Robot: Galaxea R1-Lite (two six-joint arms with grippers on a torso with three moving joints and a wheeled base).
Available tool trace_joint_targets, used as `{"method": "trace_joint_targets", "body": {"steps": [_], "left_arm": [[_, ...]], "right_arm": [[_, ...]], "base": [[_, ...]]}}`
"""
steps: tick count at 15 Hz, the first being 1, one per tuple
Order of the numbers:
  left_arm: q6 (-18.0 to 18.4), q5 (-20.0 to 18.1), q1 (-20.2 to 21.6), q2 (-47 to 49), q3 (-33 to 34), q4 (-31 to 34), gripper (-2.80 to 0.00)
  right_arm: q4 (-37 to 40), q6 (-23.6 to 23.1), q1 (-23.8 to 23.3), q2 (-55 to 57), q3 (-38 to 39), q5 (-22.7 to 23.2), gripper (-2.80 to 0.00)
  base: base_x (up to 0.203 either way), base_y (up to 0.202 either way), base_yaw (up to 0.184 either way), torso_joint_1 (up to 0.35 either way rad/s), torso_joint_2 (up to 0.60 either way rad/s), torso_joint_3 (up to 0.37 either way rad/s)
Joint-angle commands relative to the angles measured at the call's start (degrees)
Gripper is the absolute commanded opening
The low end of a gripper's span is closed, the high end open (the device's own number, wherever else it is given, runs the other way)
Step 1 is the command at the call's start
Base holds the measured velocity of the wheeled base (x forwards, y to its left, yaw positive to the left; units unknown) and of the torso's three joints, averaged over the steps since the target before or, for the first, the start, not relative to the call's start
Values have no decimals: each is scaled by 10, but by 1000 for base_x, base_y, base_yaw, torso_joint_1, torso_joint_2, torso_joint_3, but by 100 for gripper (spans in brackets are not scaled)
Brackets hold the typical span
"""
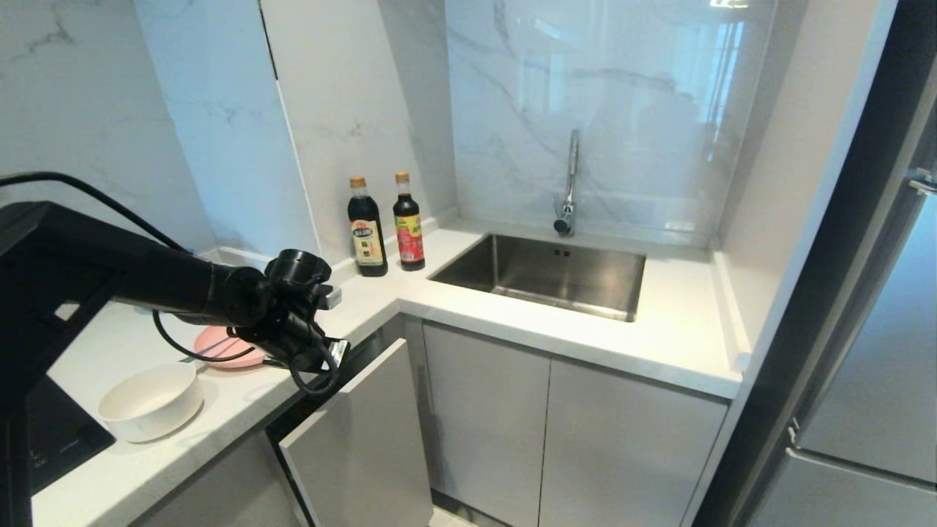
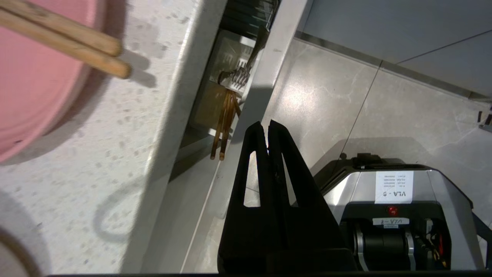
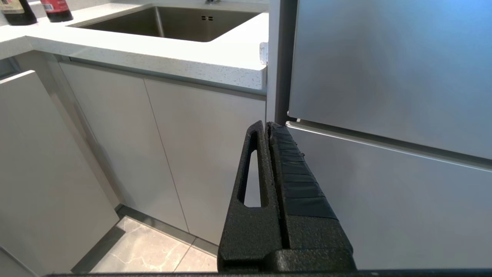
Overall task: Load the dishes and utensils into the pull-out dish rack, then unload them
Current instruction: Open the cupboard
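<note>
**At the worktop's edge: left hand clenched and empty above the half-open rack**

Over the front lip of the worktop (image 2: 115,161), the left hand (image 2: 268,124) hangs with its fingers pressed together and nothing between them, tips aimed down at the gap where the pull-out dish rack (image 2: 269,69) stands slightly drawn out. That pose suits reaching into the rack, I judge, since the gap is wide enough for the fingers.

Just behind the hand, the pink plate (image 1: 219,344) lies flat on the worktop with the chopsticks (image 2: 65,42) resting across it, ends overhanging its rim, easy to pinch. The cream bowl (image 1: 150,401) sits upright beside it, nearer the camera. Inside the gap, other wooden sticks and a fork are visible.

The right hand (image 3: 268,125) is parked low, also clenched and empty, facing the cupboard doors (image 3: 200,146) below the sink (image 1: 549,271).
</note>
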Motion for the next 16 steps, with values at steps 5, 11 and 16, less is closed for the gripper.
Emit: {"method": "trace_joint_targets", "body": {"steps": [5, 11, 16], "left_arm": [[-1, 4, -19, 48, -2, -4, -280], [-3, 25, -24, 64, -3, -20, 0], [-3, 25, -26, 83, -4, -30, 0]], "right_arm": [[0, 0, 0, 0, 1, 0, -280], [0, 0, 0, 0, 1, 0, -280], [0, 0, 0, 0, 1, 0, -280]], "base": [[0, 0, 0, 0, 0, 0], [0, 0, 0, 0, 0, 0], [0, 0, 0, 0, 0, 0]]}}
